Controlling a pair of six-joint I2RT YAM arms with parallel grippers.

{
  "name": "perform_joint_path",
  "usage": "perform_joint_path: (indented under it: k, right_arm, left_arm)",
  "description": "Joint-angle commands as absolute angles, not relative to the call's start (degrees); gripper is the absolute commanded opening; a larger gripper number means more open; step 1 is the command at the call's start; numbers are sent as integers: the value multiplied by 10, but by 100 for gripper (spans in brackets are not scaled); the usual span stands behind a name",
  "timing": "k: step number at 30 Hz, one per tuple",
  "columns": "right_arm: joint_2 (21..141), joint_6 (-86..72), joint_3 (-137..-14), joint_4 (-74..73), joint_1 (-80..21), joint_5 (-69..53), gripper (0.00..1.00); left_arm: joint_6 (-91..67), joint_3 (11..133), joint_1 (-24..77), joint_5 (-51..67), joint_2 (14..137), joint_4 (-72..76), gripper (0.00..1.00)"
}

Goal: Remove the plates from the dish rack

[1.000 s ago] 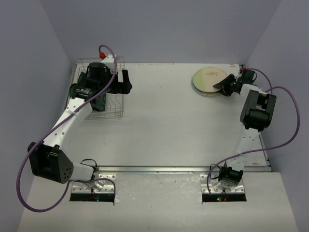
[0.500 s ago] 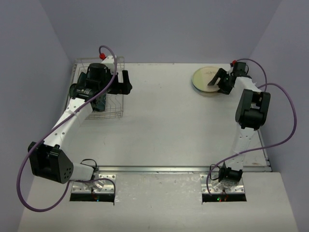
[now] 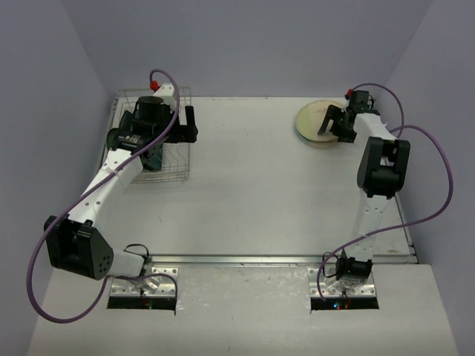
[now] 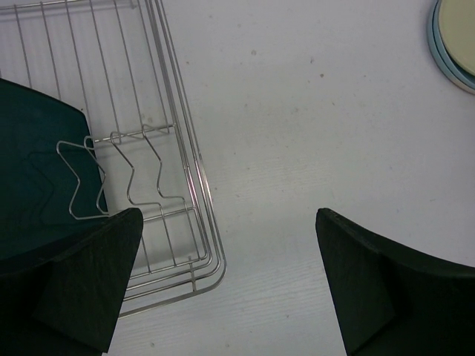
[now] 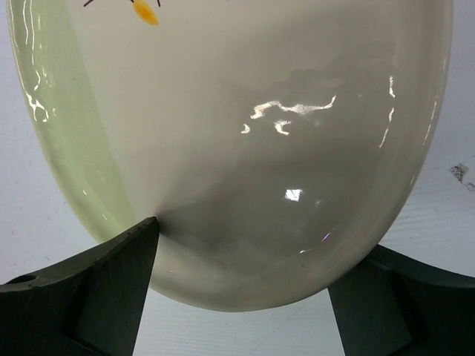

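From above, the silvery-white wire dish rack [image 3: 178,159] sits at the far-left corner of the pale counter [image 3: 252,200]. A dark teal rounded-square plate [image 3: 153,158] stands in it. The left end effector [image 3: 189,124] hovers over the rack's right edge. Far right, the stack of round cream plates [image 3: 308,122] lies flat, with the right end effector [image 3: 331,122] at its rim.

In the left wrist view, that end effector is spread wide and empty, with the teal plate to its left among the slot wires. The plate is likely rigid, glazed, slick and chip-prone, so pinch its exposed upper rim firmly and lift straight up.

In the right wrist view, the fingers gape beside the glossy top plate, apparently gripping nothing.
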State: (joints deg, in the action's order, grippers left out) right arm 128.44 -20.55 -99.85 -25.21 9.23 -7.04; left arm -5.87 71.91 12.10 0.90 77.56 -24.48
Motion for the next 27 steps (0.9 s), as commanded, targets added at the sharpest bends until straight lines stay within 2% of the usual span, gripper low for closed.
perform_joint_path:
  k: [1, 9, 17, 24, 27]
  right_arm:
    - [1285, -156, -996, -291, 88, -30, 87]
    - [1340, -159, -1064, -341, 89, -64, 85]
    - [1329, -158, -1050, -349, 88, -100, 88]
    - [1205, -129, -972, -306, 81, -150, 93]
    - [1120, -110, -936, -287, 74, -160, 94]
  left_arm:
    - [-60, 754, 125, -22, 780, -237, 100]
    - [-57, 746, 124, -23, 761, -241, 100]
    - [-53, 740, 124, -33, 756, -236, 100]
    - [-53, 769, 116, -144, 758, -258, 100]
    - [-57, 790, 88, -142, 757, -280, 100]
